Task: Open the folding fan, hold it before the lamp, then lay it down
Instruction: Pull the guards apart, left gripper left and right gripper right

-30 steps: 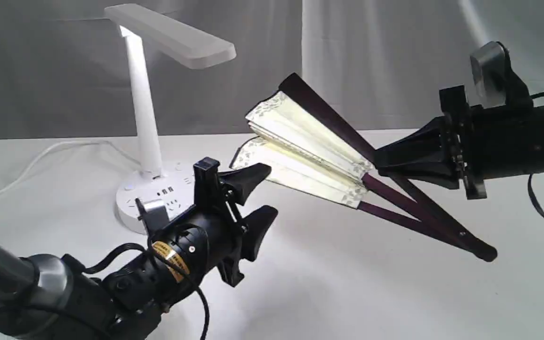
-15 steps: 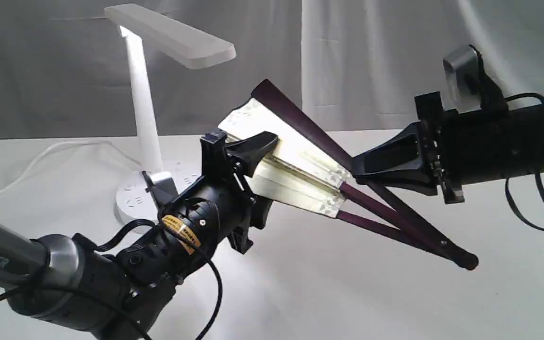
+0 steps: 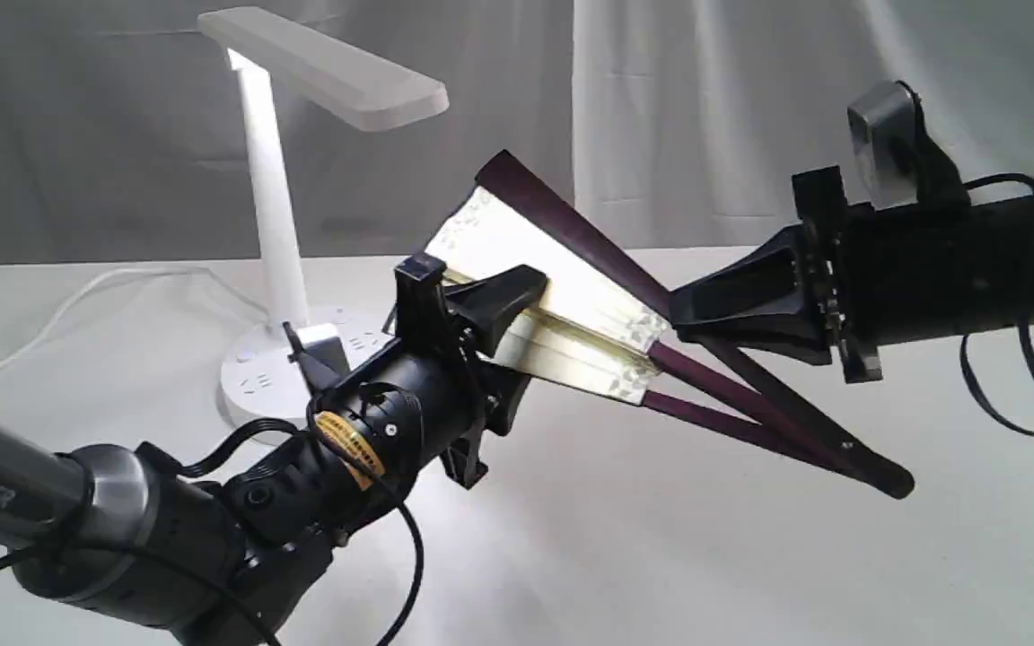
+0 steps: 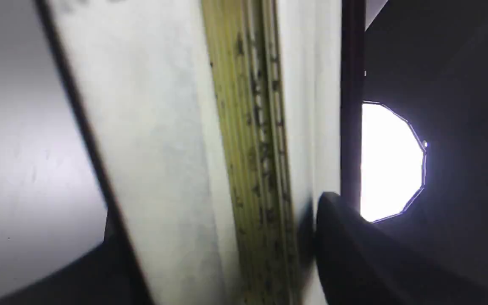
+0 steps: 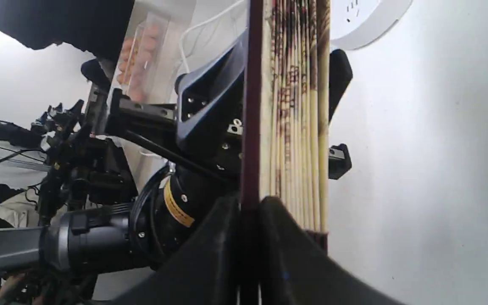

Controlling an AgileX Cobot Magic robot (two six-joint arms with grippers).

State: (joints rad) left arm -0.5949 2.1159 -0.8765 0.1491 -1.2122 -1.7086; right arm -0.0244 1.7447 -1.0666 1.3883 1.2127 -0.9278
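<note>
Exterior view: the left gripper [image 3: 526,334] straddles the folding fan [image 3: 517,242], hiding its lower pleats; grip unclear. The right gripper [image 3: 674,316] pinches the fan's upper stick. The table [image 3: 661,556] lies free below the fan.

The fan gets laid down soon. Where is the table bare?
Widest bare table: front right, under the raised folding fan and the right arm, beside the left arm. A smaller patch lies between the white cord and the left arm. Crowded: around the lamp base and the left gripper at the fan.
</note>
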